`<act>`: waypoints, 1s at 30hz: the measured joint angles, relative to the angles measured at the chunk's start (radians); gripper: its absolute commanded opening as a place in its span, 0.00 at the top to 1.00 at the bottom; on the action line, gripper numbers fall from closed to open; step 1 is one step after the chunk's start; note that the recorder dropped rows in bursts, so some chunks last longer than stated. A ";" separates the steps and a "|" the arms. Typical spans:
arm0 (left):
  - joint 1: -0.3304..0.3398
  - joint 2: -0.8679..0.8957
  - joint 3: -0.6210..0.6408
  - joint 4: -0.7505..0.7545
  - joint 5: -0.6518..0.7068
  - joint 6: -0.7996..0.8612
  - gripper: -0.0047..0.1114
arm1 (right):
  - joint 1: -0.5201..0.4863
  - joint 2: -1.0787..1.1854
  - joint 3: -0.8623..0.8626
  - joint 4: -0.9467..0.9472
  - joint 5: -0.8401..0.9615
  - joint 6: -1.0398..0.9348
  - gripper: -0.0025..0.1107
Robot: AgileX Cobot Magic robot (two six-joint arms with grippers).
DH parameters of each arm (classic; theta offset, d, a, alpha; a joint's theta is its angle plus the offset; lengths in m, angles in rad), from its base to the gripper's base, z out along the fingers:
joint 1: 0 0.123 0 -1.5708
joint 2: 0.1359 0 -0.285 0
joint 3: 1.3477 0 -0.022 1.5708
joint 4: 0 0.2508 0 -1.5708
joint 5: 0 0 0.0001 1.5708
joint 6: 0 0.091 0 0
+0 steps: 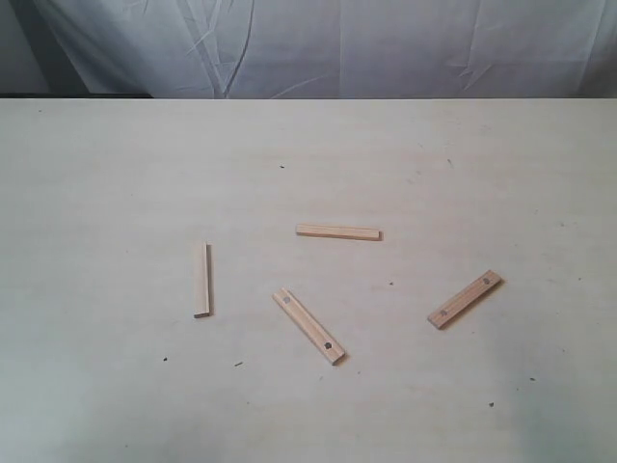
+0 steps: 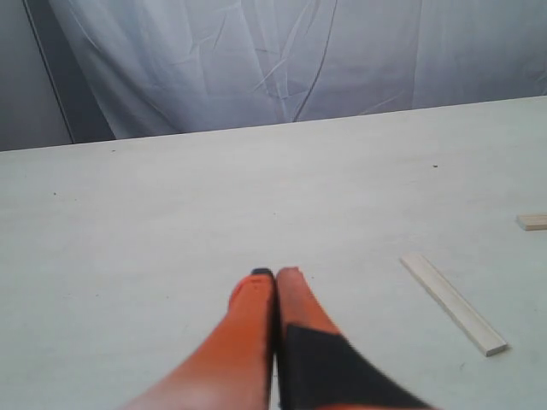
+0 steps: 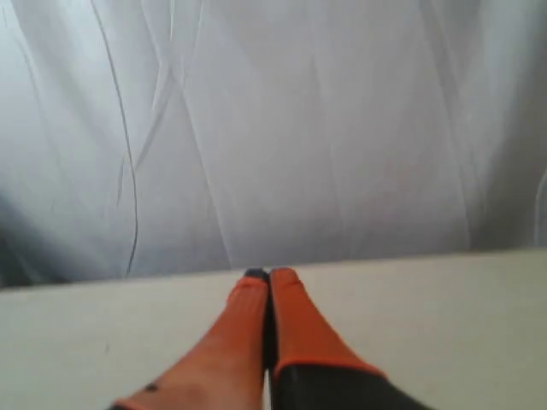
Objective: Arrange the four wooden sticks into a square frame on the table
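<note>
As my left gripper (image 2: 275, 275) and right gripper (image 3: 270, 273) were pinched shut, empty, the 4 wooden sticks (image 1: 308, 326) lay apart on the table (image 1: 96, 154). The nearest stick (image 2: 453, 303) sat ahead of my left fingers (image 2: 255, 299), off to 1 side, long axis approx. fwd, so left arm looked closer.

Table (image 1: 106, 164) bare on L, R, far side. Obstacles low only: left stick (image 1: 201, 280), far stick (image 1: 338, 232), centre stick (image 1: 308, 326), right stick (image 1: 465, 299), all flat, well apart, gaps btwn each. Cloth (image 1: 386, 48) behind far edge.
</note>
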 measured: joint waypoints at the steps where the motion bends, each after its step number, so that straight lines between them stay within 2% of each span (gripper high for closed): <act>1: 0.000 0.000 0.000 0.000 0.000 0.000 0.96 | 0.000 0.127 -0.121 0.005 0.145 0.000 0.99; 3: 0.000 0.000 0.000 0.000 0.000 0.000 0.96 | 0.000 0.336 -0.240 0.008 0.288 0.000 0.99; 4: 0.000 0.000 0.000 0.000 0.000 0.000 0.96 | 0.000 0.385 -0.257 0.008 0.303 0.000 0.99; 9: 0.000 0.000 0.000 0.000 0.000 0.000 0.96 | 0.000 0.797 -0.281 0.162 0.287 0.076 0.99; 12: 0.000 0.000 0.000 0.000 0.000 0.000 0.96 | 0.011 1.043 -0.330 0.180 0.286 0.145 0.99; 16: 0.000 0.000 0.000 0.000 0.000 0.000 0.96 | 0.135 1.283 -0.447 0.064 0.306 0.405 0.98; 18: 0.000 0.000 0.000 0.000 0.000 0.000 0.96 | 0.188 1.340 -0.491 0.009 0.310 0.520 0.90; 19: 0.000 0.000 0.000 0.000 0.000 0.000 0.96 | 0.215 1.369 -0.517 -0.023 0.312 0.590 0.79; 22: 0.000 0.000 0.000 0.000 0.000 0.000 0.96 | 0.268 1.437 -0.571 -0.075 0.333 0.751 0.60; 23: 0.000 0.000 0.000 0.000 0.000 0.000 0.96 | 0.277 1.453 -0.576 -0.082 0.335 0.783 0.58; 30: 0.000 0.000 0.000 0.000 0.000 0.000 0.96 | 0.292 1.522 -0.581 -0.191 0.357 0.977 0.58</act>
